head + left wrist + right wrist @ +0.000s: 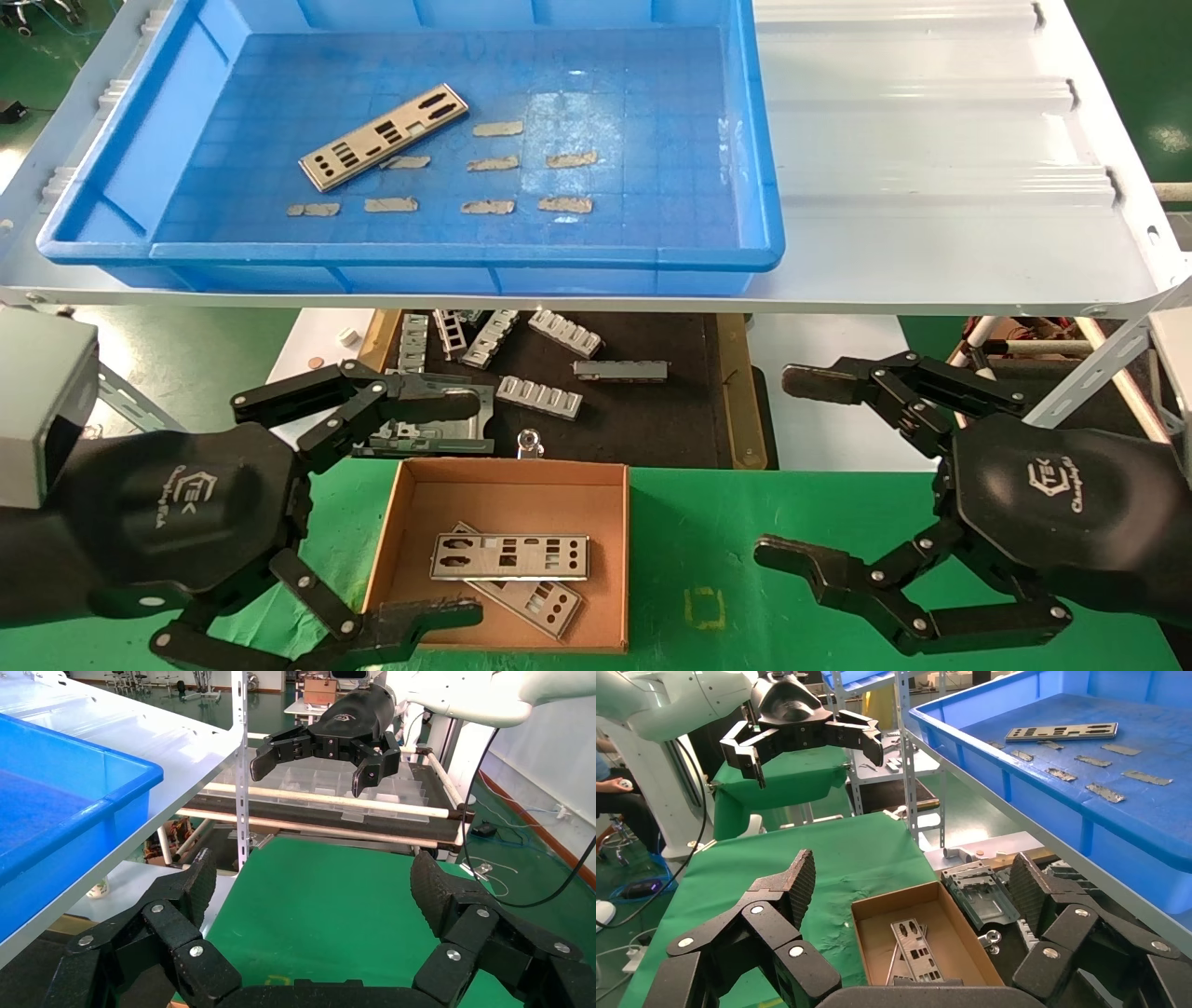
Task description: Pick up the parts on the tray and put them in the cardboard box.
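Cardboard box on green table, two parts inside, one part in tray beyond box, left gripper beside box, spread empty, right gripper apart from box, spread empty

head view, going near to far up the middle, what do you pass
cardboard box with two parts → black mat with grey brackets → tray holding tape strips and one part; open left pincer and right pincer flank the box.
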You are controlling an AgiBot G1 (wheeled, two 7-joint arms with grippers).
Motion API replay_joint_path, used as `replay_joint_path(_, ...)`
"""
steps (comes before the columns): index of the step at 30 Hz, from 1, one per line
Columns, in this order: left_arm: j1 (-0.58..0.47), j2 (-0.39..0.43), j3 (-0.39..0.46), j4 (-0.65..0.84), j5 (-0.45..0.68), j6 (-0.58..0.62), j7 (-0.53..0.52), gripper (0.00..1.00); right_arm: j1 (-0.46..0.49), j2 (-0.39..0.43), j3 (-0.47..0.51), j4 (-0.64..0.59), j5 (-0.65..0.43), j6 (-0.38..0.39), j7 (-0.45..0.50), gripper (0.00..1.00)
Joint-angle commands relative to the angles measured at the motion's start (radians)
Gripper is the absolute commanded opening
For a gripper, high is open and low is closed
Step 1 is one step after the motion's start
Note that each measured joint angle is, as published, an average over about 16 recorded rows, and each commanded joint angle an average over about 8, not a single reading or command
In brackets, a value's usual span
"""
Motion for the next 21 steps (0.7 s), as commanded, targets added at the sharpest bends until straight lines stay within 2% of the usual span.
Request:
replay_joint_path(1, 0.000, 0.000, 0.000, 0.000, 0.000, 0.000, 0.000, 1.00, 0.000, 0.000, 0.000, 0.000, 0.000, 0.000, 0.000, 1.00)
replay_joint_path(21, 0.000, 0.000, 0.000, 0.000, 0.000, 0.000, 0.000, 1.00, 0.000, 0.000, 0.000, 0.000, 0.000, 0.000, 0.000, 1.00)
